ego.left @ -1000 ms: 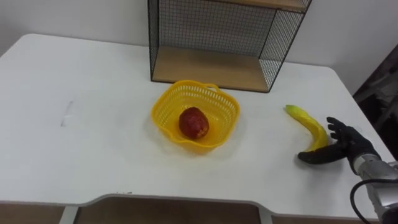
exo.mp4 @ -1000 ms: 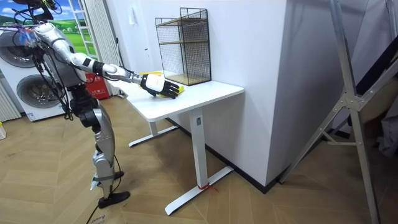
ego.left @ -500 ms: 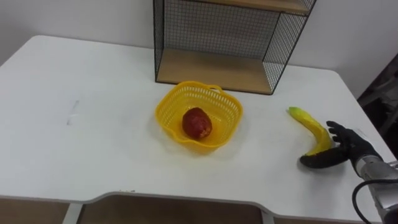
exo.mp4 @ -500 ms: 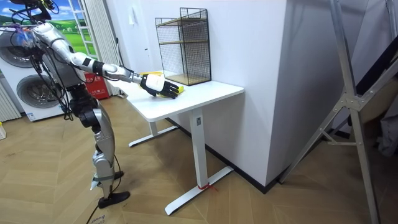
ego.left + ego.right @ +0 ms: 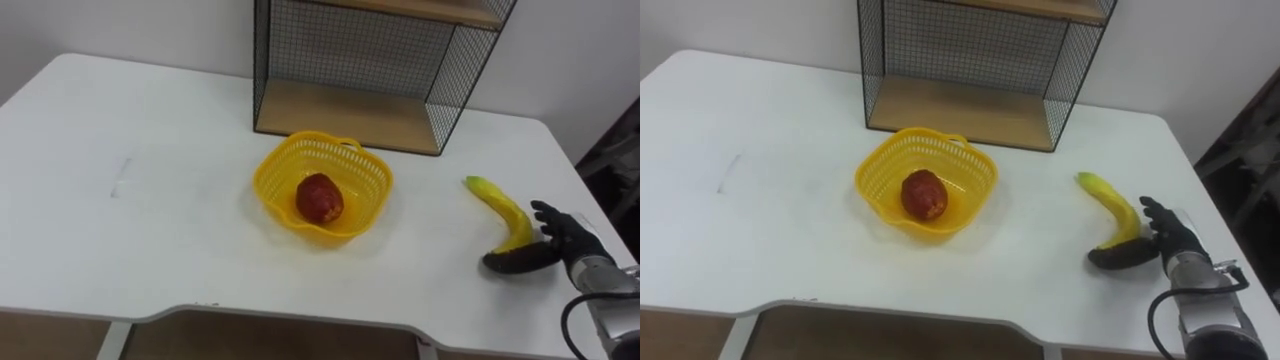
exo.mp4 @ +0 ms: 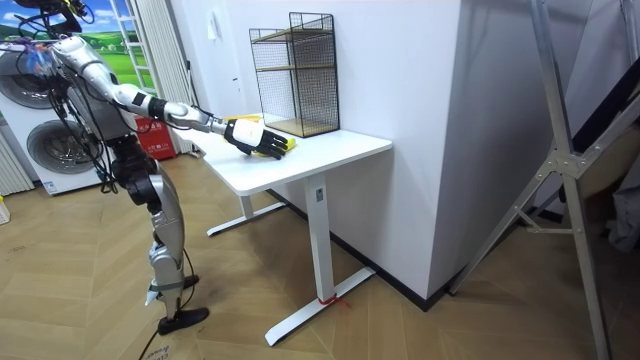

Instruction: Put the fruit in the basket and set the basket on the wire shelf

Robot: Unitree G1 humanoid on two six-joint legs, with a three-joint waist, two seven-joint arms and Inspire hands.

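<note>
Little has changed in the last second: the right hand (image 5: 566, 238) is still at the banana's (image 5: 505, 210) near end by the table's (image 5: 150, 230) right edge. Its fingers are spread behind the banana and its thumb lies in front, not closed. The banana is unlifted. The red fruit (image 5: 318, 198) is already in the basket (image 5: 268, 181) at mid-table.

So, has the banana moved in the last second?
No. The banana lies as far from the right corner of the wire shelf as before; the whole view shifted, so the camera moved. The right hand is at its near end.
</note>
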